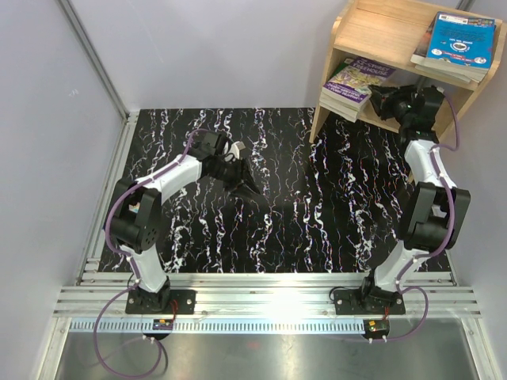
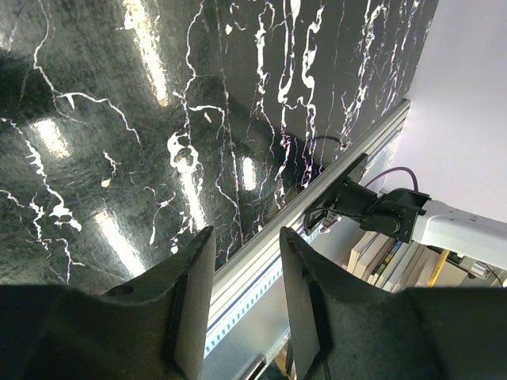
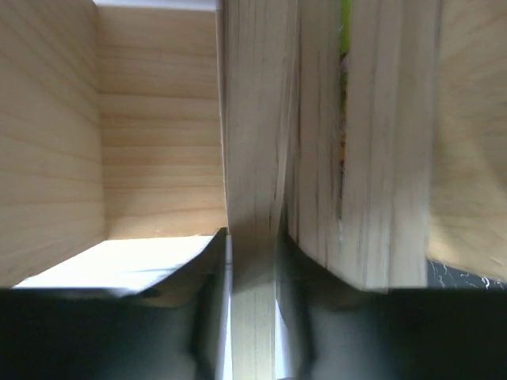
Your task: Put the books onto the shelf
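The light wooden shelf (image 1: 372,28) stands at the table's back right. Blue books (image 1: 459,38) lie on its top tier. A stack of books with a purple and green cover (image 1: 355,81) lies on the lower tier. My right gripper (image 1: 383,101) reaches into that lower tier. In the right wrist view it (image 3: 253,261) is partly open around the page edge of one thin book (image 3: 252,158), with more books (image 3: 364,158) close beside it. My left gripper (image 1: 244,180) hovers over the middle of the table. Its jaws (image 2: 245,237) are open and hold nothing.
The table top is black marble (image 1: 301,206) with grey walls at the left and back. An aluminium rail (image 1: 269,289) runs along the near edge by both arm bases. Beyond the rail, the left wrist view shows several more book edges (image 2: 392,261).
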Controlling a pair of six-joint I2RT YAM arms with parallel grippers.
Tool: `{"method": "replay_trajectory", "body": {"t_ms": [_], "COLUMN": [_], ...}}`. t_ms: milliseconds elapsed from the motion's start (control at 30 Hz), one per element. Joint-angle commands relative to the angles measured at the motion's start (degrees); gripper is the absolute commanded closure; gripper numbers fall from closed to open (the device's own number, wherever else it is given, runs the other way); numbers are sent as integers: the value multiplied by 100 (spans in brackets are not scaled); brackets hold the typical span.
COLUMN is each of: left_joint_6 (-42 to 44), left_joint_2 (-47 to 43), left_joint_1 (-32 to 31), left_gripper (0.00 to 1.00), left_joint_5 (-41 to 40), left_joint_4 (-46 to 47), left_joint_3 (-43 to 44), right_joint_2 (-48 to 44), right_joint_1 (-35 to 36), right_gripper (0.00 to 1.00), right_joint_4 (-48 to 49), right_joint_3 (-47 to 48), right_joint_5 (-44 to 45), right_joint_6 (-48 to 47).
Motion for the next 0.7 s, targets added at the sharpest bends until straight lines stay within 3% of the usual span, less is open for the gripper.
{"method": "replay_trajectory", "body": {"t_ms": [0,33,267,400,667], "left_joint_6": [-26,-35,18,27,9], "left_joint_2": [51,60,51,16,104], "left_joint_1": [41,50,138,190,199], "left_gripper": [60,61,62,62,62], "left_joint_5": [199,216,260,269,287], "left_joint_4": [286,312,277,312,321], "left_joint_3": [-25,-26,-87,-184,-184], "right_joint_2": [170,232,356,110,-620], "right_joint_1": [187,213,266,188,-172], "right_gripper": [54,45,19,14,7], "right_joint_4": [-98,-178,-872,-1599,-1831], "right_joint_3": [733,830,1226,1077,164], "right_joint_5": [-39,-30,136,295,761], "right_joint_6": [-467,-512,-889,-1328,-1426]}}
